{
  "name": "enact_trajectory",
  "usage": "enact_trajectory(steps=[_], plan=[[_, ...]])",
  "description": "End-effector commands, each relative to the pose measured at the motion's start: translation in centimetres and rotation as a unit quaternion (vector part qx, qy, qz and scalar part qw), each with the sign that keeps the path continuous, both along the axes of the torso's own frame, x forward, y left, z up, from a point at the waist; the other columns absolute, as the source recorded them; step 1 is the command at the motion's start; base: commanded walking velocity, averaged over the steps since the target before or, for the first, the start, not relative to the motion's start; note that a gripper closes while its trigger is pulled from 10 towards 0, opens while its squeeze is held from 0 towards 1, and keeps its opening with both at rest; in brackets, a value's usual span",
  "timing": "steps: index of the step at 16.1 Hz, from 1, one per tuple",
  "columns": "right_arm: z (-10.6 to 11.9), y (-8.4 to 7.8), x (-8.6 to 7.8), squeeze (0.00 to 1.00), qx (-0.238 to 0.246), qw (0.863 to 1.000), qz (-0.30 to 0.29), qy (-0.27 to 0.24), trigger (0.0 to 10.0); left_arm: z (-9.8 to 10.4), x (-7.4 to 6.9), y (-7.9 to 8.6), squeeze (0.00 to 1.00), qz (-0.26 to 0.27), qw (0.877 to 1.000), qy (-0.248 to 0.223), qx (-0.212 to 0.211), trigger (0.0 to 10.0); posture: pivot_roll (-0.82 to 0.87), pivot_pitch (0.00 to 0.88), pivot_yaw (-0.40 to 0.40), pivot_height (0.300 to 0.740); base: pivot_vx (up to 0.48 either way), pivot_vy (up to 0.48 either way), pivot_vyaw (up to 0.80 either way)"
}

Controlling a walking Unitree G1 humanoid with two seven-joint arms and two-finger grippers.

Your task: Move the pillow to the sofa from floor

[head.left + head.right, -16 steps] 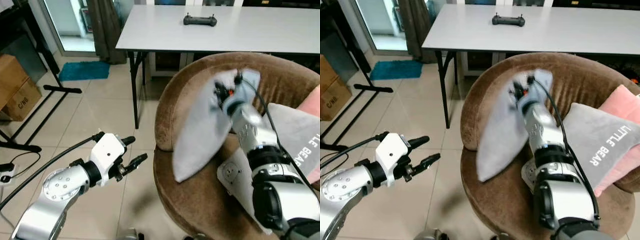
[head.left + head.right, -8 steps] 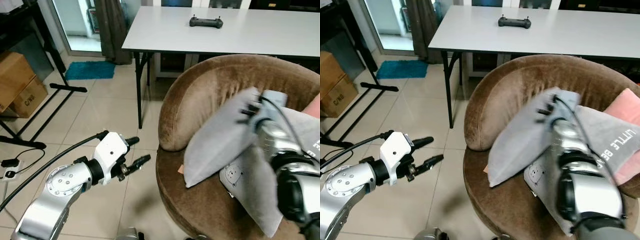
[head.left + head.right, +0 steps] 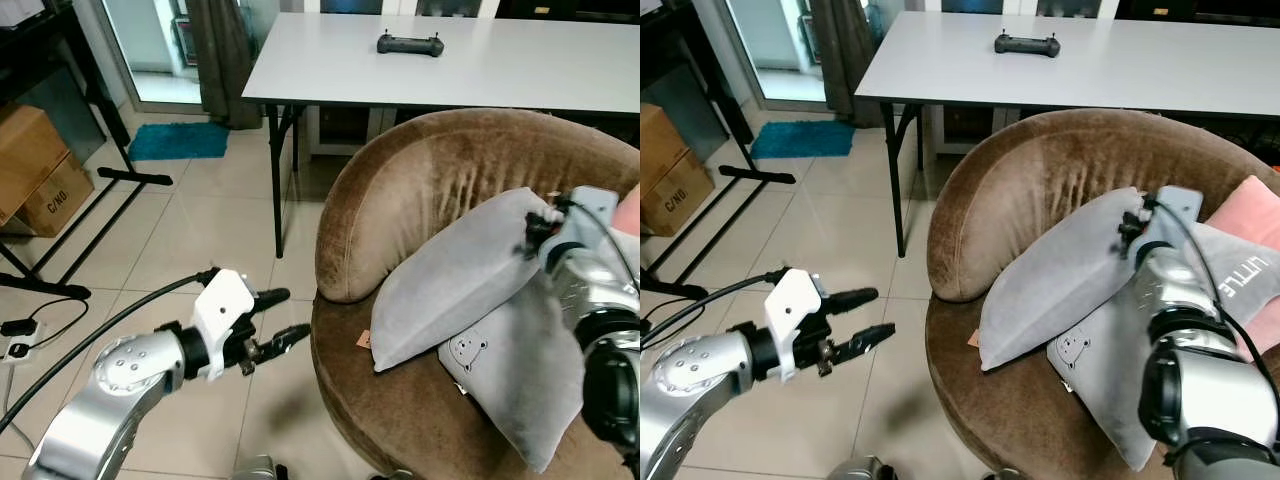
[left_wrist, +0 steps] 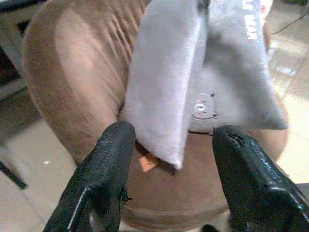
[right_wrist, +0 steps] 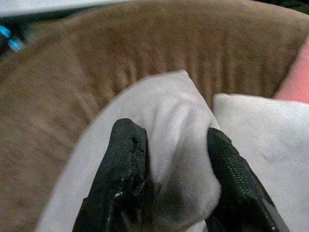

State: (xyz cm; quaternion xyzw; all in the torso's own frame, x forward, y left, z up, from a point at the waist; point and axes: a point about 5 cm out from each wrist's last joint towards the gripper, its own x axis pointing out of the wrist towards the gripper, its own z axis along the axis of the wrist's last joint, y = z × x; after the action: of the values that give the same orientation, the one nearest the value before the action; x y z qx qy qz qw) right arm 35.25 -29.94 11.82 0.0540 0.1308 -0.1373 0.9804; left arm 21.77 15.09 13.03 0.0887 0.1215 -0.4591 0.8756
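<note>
Placement stage of the pillow transfer. The right pincer [image 5: 166, 193] is closed on an upper corner of the grey pillow [image 3: 455, 280], which has come down in the last second from a raised, upright hang to a slanted rest inside the brown sofa [image 3: 400, 190]: its lower corner now meets the seat cushion near the front edge, and its upper part leans across a second grey pillow [image 3: 520, 370] printed with a small bear. A pink pillow [image 3: 1240, 200] sits behind, against the sofa back. The left pincer [image 3: 278, 318] hangs over the tiled floor [image 3: 200, 230] just beside the sofa, fingers spread and empty. On the white bench [image 3: 500, 55] behind lies a black controller [image 3: 410, 43]. Judged from this, the pillow is already on the sofa; only release of the corner and withdrawal of the right arm appear to remain
</note>
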Motion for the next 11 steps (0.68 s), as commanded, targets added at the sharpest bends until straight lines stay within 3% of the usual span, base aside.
enact_trajectory(steps=[1,4,7,8,9,11], plan=[[1.8,-0.2,0.6,1.0,0.011,0.999,0.02,-0.046,10.0,0.5,-0.3,0.2,0.0,-0.006,1.0,0.001,-0.007,10.0,0.13,0.0,0.003,0.74,0.0,0.0,0.0],[3.3,-0.6,0.0,1.0,0.007,0.992,0.067,-0.107,10.0,1.0,-1.1,0.2,0.0,-0.02,0.999,0.007,-0.027,10.0,0.11,0.0,-0.008,0.74,0.0,0.0,0.0],[4.9,0.9,-2.5,1.0,0.006,0.985,0.084,-0.15,10.0,3.4,-0.6,-0.3,0.0,0.022,0.997,-0.059,-0.047,10.0,0.09,0.0,-0.006,0.74,0.0,0.0,0.0],[5.1,2.9,-3.8,0.54,0.007,0.983,0.089,-0.163,10.0,3.9,0.2,0.0,0.0,0.105,0.988,-0.097,-0.05,10.0,0.08,0.0,-0.002,0.74,0.0,0.0,0.0],[5.1,4.5,-4.6,0.0,0.013,0.981,0.093,-0.168,10.0,4.1,0.5,0.3,0.0,0.154,0.979,-0.124,-0.053,10.0,0.08,0.0,-0.004,0.74,0.0,0.0,0.0],[4.3,7.6,-6.2,0.0,0.025,0.982,0.104,-0.158,10.0,3.6,0.1,0.9,0.0,0.195,0.972,-0.126,-0.037,10.0,0.08,0.0,-0.01,0.74,0.0,0.0,0.0]])
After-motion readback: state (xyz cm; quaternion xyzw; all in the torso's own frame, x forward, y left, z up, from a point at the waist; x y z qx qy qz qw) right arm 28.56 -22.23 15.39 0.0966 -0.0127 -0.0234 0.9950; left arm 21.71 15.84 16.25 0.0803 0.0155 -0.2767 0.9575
